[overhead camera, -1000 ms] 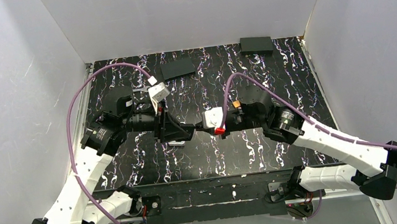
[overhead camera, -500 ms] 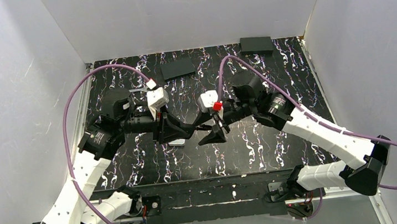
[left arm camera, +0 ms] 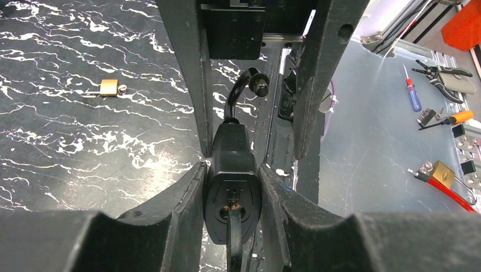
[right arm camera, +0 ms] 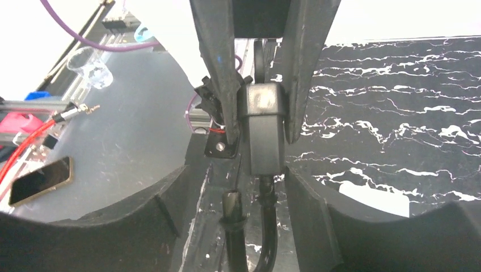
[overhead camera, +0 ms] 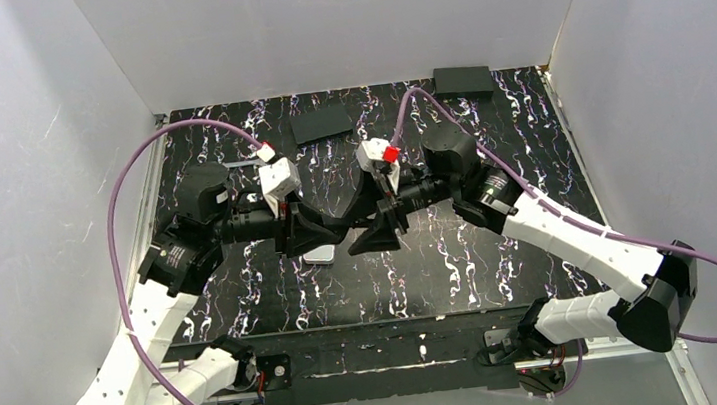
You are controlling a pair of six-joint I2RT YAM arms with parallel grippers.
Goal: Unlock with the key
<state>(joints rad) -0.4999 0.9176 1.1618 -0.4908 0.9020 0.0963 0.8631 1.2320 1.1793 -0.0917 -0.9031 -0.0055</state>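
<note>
— Tell me where we are. Where is the key (left arm camera: pixel 233 241)?

— It sits in the keyhole, at the bottom face of the black padlock (left arm camera: pixel 231 164). In my left wrist view I see the brass blade inside the hole and the black head pointing toward the camera.

— And who holds the padlock?

— My left gripper (left arm camera: pixel 232 181) is closed on its body, one finger on each side, above the table (left arm camera: pixel 85 141). My right gripper (right arm camera: pixel 244 187) is wide. Its fingers stand on both sides of the shackle (left arm camera: pixel 235 96), and I cannot say that they touch it.

— Is the lock open, then?

— I think yes. One end of the shackle looks free, beside the body and not inside it. So I judge that the turning step is done but we are not yet at the end of the task.

— What does the next move need?

— The left grip must be firm, because the key is only resting in its hole. I would close the right gripper on the shackle. The small brass padlock (left arm camera: pixel 108 88) lies well apart; it does not matter.
</note>
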